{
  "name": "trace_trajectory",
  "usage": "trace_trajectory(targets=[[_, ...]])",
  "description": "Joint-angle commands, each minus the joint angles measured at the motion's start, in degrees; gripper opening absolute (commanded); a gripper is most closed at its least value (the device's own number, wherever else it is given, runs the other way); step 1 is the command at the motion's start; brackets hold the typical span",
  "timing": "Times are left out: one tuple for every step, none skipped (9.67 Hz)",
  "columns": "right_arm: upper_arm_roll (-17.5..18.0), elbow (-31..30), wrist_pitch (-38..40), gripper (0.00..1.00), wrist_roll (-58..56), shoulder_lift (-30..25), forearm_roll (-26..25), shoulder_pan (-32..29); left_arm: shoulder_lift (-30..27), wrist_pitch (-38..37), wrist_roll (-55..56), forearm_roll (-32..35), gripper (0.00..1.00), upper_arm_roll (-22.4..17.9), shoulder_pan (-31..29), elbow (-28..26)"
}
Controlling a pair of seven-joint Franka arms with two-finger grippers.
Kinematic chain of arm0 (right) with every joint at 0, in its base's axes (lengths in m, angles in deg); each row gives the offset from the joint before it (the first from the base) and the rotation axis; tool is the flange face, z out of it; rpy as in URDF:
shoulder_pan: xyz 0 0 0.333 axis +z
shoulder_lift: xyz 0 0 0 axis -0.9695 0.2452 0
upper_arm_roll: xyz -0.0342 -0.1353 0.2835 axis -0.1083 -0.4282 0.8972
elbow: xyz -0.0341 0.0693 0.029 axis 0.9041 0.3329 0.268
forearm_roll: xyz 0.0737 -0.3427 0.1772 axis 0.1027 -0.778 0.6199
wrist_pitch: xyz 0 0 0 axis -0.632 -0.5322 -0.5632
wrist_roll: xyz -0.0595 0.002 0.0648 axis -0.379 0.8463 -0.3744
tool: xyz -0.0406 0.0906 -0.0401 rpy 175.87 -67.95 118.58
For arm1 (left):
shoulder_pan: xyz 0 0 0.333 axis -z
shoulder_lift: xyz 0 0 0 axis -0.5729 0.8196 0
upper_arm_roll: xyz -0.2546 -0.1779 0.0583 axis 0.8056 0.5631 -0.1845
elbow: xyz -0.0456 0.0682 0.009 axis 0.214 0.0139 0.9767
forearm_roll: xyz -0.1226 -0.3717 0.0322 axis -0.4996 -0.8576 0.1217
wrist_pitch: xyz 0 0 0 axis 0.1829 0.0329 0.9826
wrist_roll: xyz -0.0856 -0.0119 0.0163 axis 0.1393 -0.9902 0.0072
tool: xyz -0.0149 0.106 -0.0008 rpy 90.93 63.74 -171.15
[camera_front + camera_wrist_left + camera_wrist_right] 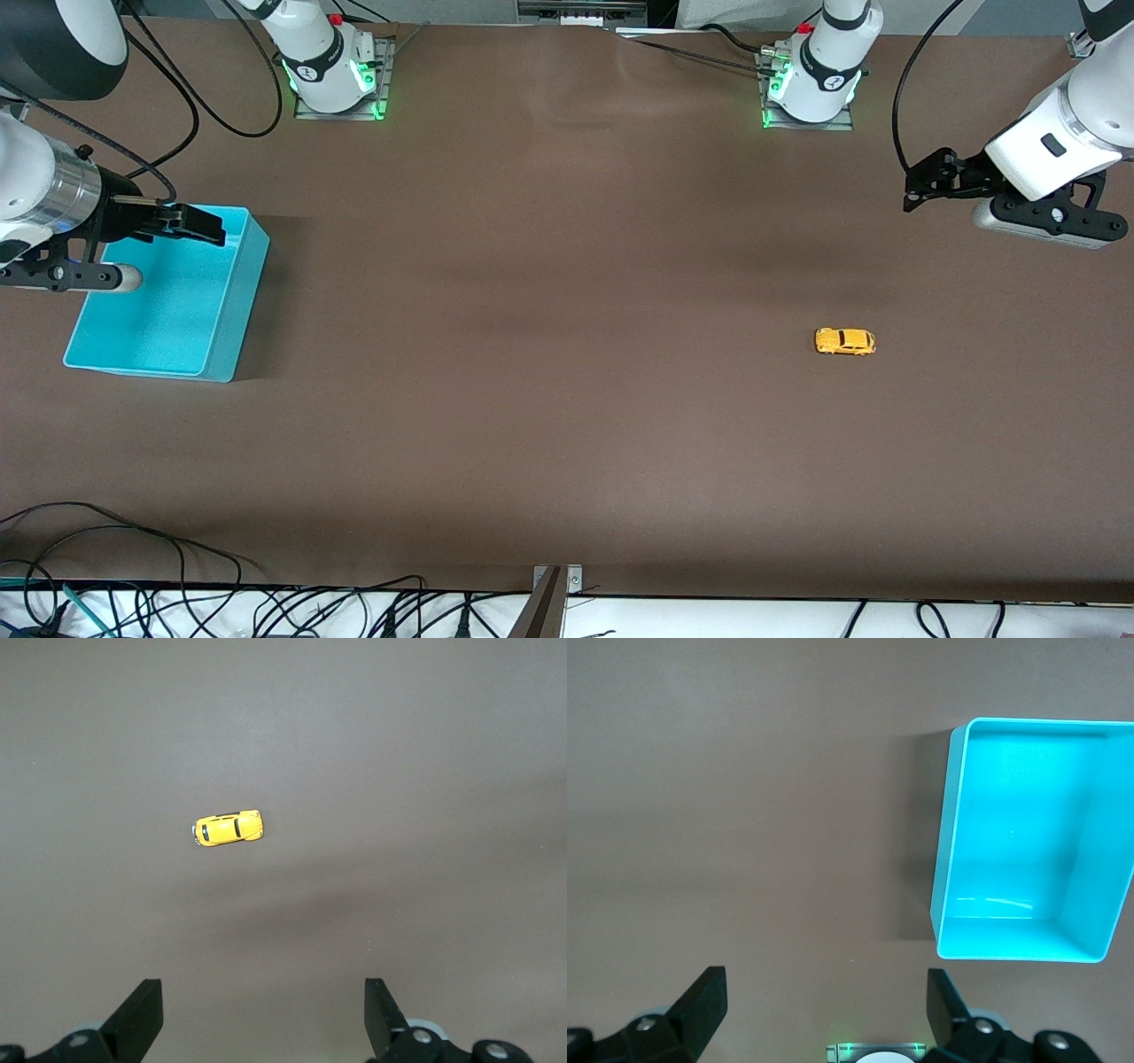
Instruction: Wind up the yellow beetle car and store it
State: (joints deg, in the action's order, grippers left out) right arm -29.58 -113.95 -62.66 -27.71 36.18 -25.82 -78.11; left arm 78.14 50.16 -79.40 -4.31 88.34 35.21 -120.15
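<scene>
Nothing is in hand yet; the job looks to be at its start, with the reach for the car (845, 341) still to come. The left gripper (263, 1014) hangs high over the table (549, 372), fingers (142, 1014) spread wide and empty, the car on the table well out ahead of its tips. The next move likely calls for lowering and centring those fingers astride the body. The right gripper (824, 1010) waits open and empty, hanging by the bin (232, 292), which is empty. The car is tiny, yellow-orange, rounded, with dark windows, sitting upright on its wheels
</scene>
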Motion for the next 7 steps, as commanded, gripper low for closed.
trace_trajectory(targets=[[0.2, -0.2, 0.5, 1.0, 0.0, -0.4, 1.1, -0.6, 0.6, -1.3, 0.5, -0.5, 1.0, 0.6, -0.8, 1.5], [0.2, -0.2, 0.5, 1.0, 0.2, -0.4, 1.1, -0.6, 0.6, -1.3, 0.5, -0.5, 1.0, 0.6, -0.9, 1.6], [0.1, -0.2, 0.5, 1.0, -0.1, -0.3, 1.2, -0.8, 0.9, -1.3, 0.5, -0.5, 1.0, 0.6, -0.9, 1.8], [0.1, -0.2, 0.4, 1.0, -0.1, -0.3, 1.1, -0.8, 1.0, -1.3, 0.5, -0.5, 1.0, 0.6, -0.9, 2.2], [0.1, -0.2, 0.4, 1.0, -0.1, -0.3, 1.2, -0.9, 1.0, -1.3, 0.5, -0.5, 1.0, 0.7, -0.9, 2.2], [0.0, -0.2, 0.5, 1.0, -0.2, -0.1, 1.3, -0.9, 1.0, -1.3, 0.5, -0.5, 1.0, 0.6, -1.0, 2.2], [0.0, -0.2, 0.5, 1.0, -0.2, -0.1, 1.3, -1.0, 1.0, -1.3, 0.4, -0.6, 1.0, 0.6, -0.9, 2.3]])
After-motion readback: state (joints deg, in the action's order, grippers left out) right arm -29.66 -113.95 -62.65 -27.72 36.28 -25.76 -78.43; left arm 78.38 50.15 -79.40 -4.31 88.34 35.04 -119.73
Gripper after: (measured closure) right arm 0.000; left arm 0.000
